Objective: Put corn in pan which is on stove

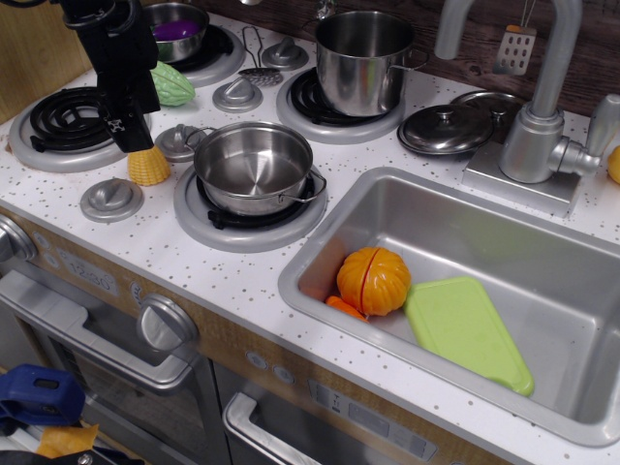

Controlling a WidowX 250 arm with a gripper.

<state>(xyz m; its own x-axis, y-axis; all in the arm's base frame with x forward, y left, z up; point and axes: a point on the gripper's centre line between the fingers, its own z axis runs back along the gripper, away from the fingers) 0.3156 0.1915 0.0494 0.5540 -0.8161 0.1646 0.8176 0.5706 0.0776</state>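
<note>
The robot's arm (124,60) shows only as its lower end at the top left of the view, and it is matte black all over. The housing is built of blocky, squared-off sections stacked one under another, wider above and narrowing toward the bottom. Its faces are flat and plain with hard edges, and a faint sheen runs along a few corners. The gripper (133,139) ends in a tapered black finger bearing a small white marking, too small to read. A dark loop that may be a cable curves at the top edge. Screws cannot be made out.
</note>
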